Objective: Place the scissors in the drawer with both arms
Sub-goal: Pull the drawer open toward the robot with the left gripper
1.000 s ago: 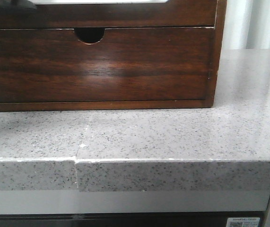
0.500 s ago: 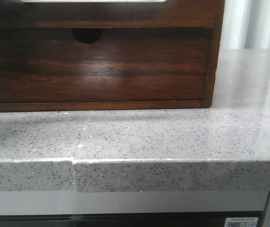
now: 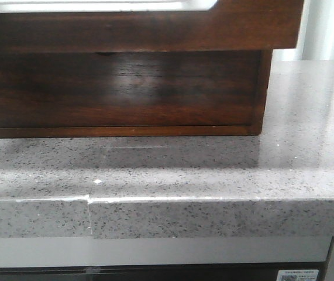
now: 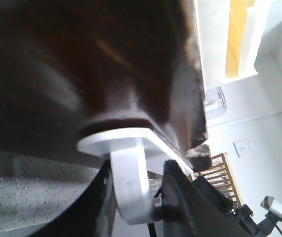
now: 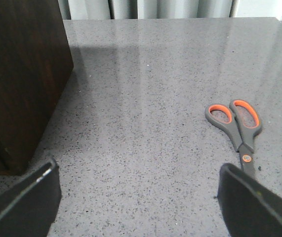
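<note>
Drawer (image 3: pixel 137 26): jutting out over the table (image 3: pixel 213 170), above the lower drawer (image 3: pixel 120 93).
Left gripper (image 4: pixel 133 195): fingers pinching the drawer's white handle.
Right gripper (image 5: pixel 136 197): hovering spread wide, gripping nothing.
Scissors (image 5: pixel 237 128): lying flat on the table.

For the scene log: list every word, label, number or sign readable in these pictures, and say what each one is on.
No text can be read in any view.
White sticker below the counter edge, front view: printed lines, too small and blurred to read.
Scissors: no lettering visible.
Drawer and wooden box: no markings.
Wall socket, left wrist view: no legible marks.
</note>
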Motion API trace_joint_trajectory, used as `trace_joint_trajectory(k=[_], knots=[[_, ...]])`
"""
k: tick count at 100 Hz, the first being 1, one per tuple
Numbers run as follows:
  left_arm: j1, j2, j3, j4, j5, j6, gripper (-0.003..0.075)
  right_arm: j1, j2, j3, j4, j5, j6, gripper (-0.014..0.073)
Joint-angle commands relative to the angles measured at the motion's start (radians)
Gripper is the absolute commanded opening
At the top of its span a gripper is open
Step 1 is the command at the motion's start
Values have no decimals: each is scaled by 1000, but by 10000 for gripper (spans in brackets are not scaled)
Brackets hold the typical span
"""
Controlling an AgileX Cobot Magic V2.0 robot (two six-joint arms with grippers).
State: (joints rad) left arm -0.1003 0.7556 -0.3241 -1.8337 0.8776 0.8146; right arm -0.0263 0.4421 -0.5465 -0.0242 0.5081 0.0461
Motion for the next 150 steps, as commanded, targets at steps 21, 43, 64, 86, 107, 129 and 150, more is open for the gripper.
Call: trace_joint_trajectory(k=[21,43,64,86,107,129,150], knots=[[-3,-42,-15,29,58,101,57,-3,13,-29,-1,-80,-11,583],[-3,-42,-15,29,50,101,295,-3,13,-29,-1,-80,-11,583],[-3,-42,-15,52,45,101,463,-3,13,-29,-1,-80,-11,583],[-3,-57,-15,206,55,101,463,-3,13,-29,-1,-80,-11,583],[-3,-136,-34,413,9,38,462,-3,13,-29,-1,-85,-11,583],[-3,-240,-164,941,-51,-249,462,-3,17,-50,-1,-18,0,569],[-29,-278,-319,1351,-27,-392,459,-3,160,-128,-19,172,55,563]])
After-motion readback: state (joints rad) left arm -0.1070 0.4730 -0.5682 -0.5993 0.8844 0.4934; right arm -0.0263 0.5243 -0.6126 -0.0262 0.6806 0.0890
